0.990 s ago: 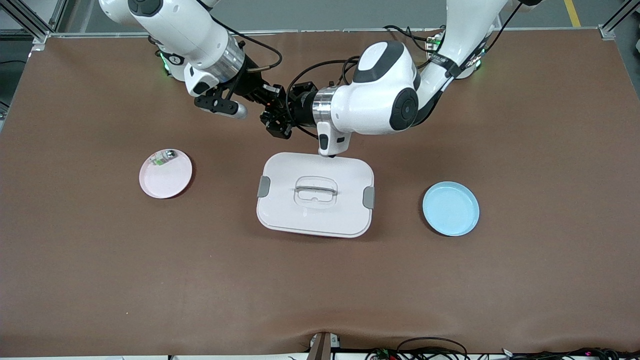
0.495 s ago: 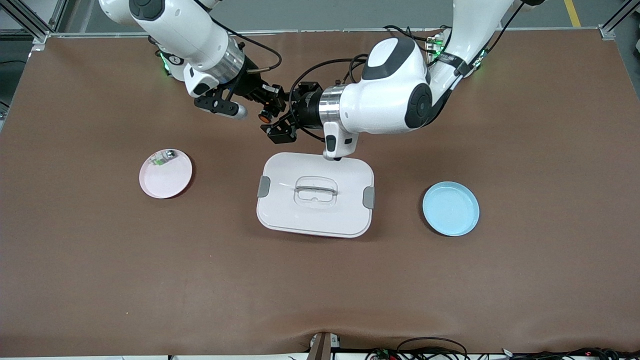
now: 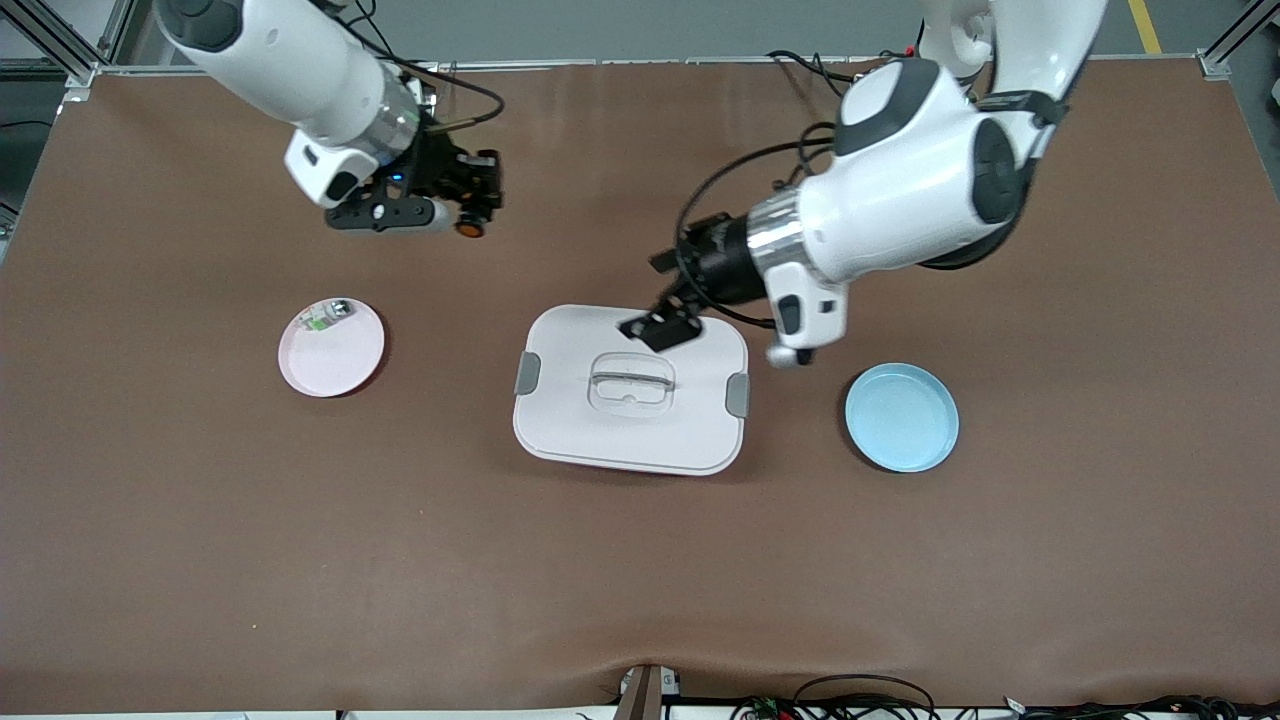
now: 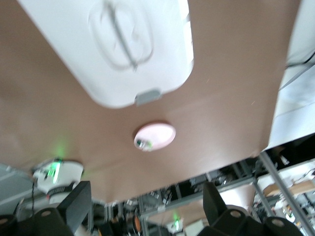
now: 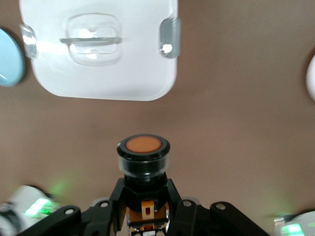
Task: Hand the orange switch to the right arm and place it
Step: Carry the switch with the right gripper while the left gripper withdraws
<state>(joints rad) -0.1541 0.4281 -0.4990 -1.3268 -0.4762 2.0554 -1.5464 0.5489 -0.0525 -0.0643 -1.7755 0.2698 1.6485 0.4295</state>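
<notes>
The orange switch [image 3: 466,228] has a black body and a round orange cap. My right gripper [image 3: 478,207] is shut on its body and holds it in the air over bare table, between the pink plate [image 3: 340,368] and the robots' bases. In the right wrist view the switch [image 5: 143,151] stands straight out from the right gripper [image 5: 143,199], cap outward. My left gripper [image 3: 657,326] hangs open over the edge of the white lidded box [image 3: 632,430]. In the left wrist view its fingers [image 4: 74,206] stand wide apart with nothing between them.
The white box with grey latches and a clear handle sits mid-table. The pink plate holds a small green-and-white part [image 3: 322,318] toward the right arm's end. A bare blue plate [image 3: 901,417] lies toward the left arm's end.
The left gripper opened, let go of the switch and drew back toward its own end, over the box. The right arm carried the switch toward its end of the table.
</notes>
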